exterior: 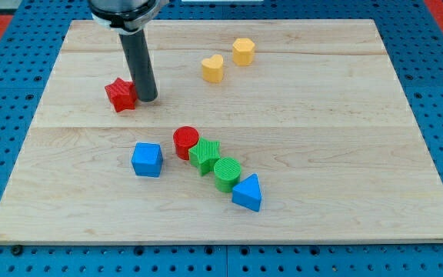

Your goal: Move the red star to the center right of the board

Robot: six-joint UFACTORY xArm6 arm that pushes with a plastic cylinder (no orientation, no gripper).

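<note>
The red star [119,94] lies in the board's upper left part. My tip [147,99] stands right beside it, touching its right side. The rod rises from there to the view's top. The wooden board [360,115] fills most of the view.
A yellow heart [213,68] and a yellow hexagon [243,51] lie near the top middle. A blue cube [147,159], a red cylinder [185,142], a green star [204,155], a green cylinder [227,173] and a blue triangle [248,192] lie in the lower middle.
</note>
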